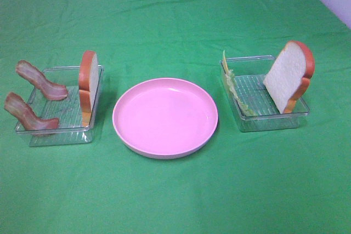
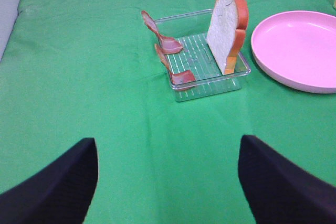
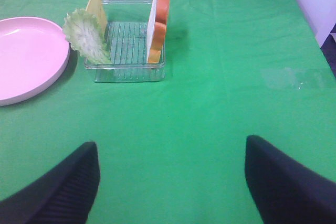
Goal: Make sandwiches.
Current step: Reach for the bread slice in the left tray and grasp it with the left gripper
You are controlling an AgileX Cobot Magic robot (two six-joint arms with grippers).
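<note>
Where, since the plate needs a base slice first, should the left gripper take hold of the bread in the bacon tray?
Grip the bread slice by its rounded top crust, coming straight down, one finger on each flat face. It stands on edge against the tray wall nearest the plate, its top free; the bacon strips lean at the opposite side, apart from it.

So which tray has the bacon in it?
The left tray: two bacon strips stand along its outer side. The right tray holds lettuce and cheese but no bacon.
</note>
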